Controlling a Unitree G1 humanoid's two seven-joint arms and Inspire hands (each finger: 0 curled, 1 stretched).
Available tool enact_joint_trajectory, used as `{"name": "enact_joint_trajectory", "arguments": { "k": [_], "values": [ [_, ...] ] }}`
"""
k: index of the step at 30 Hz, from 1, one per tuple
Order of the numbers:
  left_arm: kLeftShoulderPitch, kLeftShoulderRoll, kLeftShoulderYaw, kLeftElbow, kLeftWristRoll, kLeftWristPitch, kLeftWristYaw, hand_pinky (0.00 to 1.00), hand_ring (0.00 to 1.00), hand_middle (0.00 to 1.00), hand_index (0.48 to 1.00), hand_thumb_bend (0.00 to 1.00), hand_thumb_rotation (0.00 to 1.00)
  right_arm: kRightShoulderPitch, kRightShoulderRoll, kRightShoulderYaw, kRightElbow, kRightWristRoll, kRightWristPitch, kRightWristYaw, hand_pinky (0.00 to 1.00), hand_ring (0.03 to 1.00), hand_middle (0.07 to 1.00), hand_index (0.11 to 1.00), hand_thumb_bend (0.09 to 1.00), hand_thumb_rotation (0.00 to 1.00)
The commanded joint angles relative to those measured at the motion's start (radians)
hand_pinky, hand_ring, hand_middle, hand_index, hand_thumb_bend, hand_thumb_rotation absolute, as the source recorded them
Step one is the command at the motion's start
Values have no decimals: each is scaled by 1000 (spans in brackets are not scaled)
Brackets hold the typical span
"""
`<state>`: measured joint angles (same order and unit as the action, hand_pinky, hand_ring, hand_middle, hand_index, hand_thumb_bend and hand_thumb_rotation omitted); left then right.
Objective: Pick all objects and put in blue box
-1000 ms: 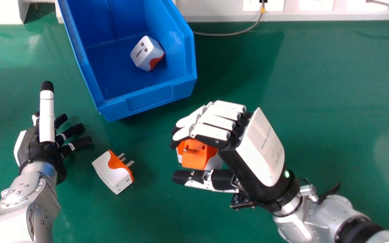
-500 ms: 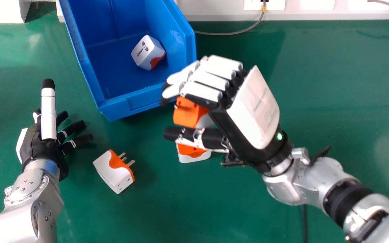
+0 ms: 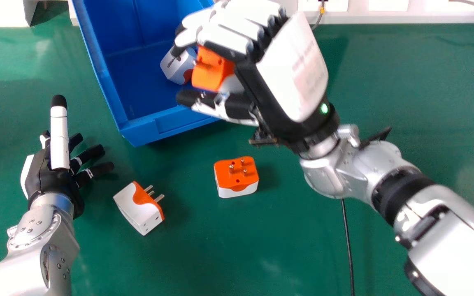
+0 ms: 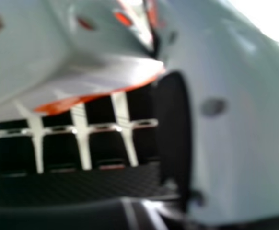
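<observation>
Right hand (image 3: pixel 293 72) grasps a blocky orange-and-white plastic plug adapter (image 3: pixel 209 74) in the frame's upper middle, over the blue plastic box (image 3: pixel 175 124), its shell likely light, stiff and slick, best held by the flat sides.

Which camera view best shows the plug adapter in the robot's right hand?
The head view: it shows the orange pin face of the adapter in the right hand. The right hand view shows its pale side and orange edge close up.
</observation>
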<state>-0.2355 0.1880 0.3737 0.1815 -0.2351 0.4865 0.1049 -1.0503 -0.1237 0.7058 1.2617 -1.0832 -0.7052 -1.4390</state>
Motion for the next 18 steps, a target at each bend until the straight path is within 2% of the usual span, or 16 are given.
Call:
{"name": "enact_joint_trajectory", "arguments": {
  "k": [1,4,7,14,18],
  "values": [
    [13,-8,-17,12,6,20,-5,679,773,917,999,834,919,-77,25,-20,37,45,30,74,383,491,554,489,496,0],
    [19,-6,-19,12,5,15,-11,678,773,916,999,833,919,-122,41,-20,71,66,77,210,383,489,551,486,496,0],
    [29,-9,-23,-2,5,18,-13,677,771,916,999,831,918,-159,39,11,83,41,130,302,381,487,549,485,497,0],
    [39,-14,-28,-22,7,29,-6,675,769,916,1000,825,916,-282,-17,200,112,-129,252,481,372,484,549,491,496,0],
    [39,-18,-31,-25,9,32,-2,670,768,914,1000,825,917,-312,-33,255,118,-175,278,523,375,492,548,480,496,0]
  ]
}}
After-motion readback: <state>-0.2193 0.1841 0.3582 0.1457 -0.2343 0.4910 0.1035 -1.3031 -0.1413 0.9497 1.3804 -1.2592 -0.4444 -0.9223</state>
